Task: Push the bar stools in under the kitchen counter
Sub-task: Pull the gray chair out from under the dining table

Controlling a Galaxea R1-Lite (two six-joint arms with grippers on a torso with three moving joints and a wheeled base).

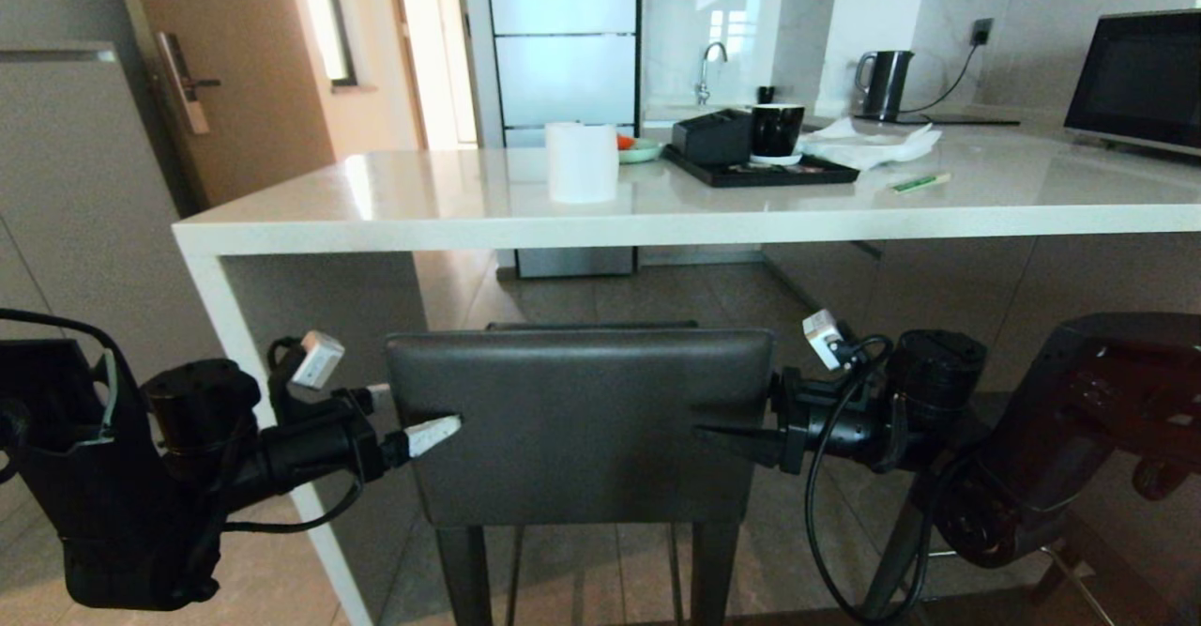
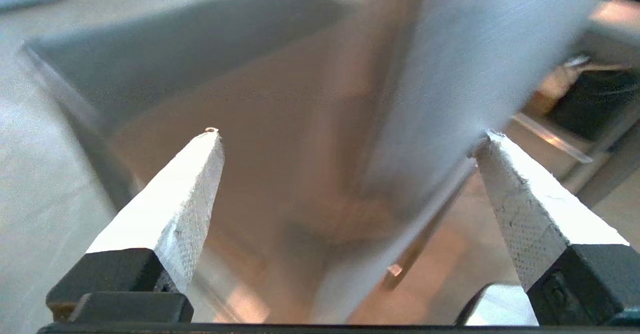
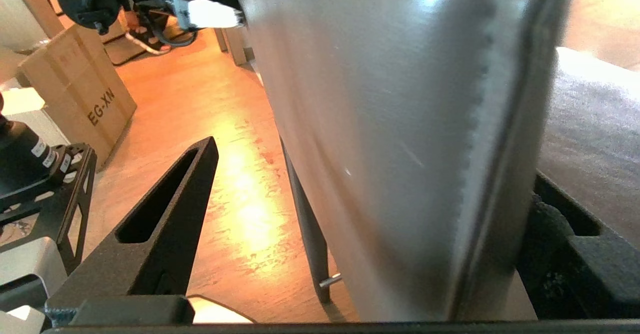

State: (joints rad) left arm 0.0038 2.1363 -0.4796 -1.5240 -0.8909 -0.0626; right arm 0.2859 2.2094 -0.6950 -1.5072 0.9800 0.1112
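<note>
One bar stool stands in front of me, its dark grey backrest [image 1: 582, 419] just below the kitchen counter's [image 1: 657, 218] white slab edge. My left gripper [image 1: 422, 407] is open and straddles the backrest's left edge [image 2: 450, 73], one white fingertip [image 2: 190, 199] on the near face. My right gripper [image 1: 732, 419] is open at the right edge. Its black finger [image 3: 165, 224] stands clear of the near face of the backrest [image 3: 390, 123], and the other finger is behind it. A slim dark stool leg [image 3: 310, 239] shows below.
The counter's white side panel [image 1: 235, 326] stands close behind my left gripper. On the counter are a paper roll [image 1: 582, 161], a black tray [image 1: 807, 175] with a mug [image 1: 777, 129], a kettle [image 1: 884, 82] and a microwave [image 1: 1140, 77]. A cardboard box [image 3: 75, 83] sits on the floor.
</note>
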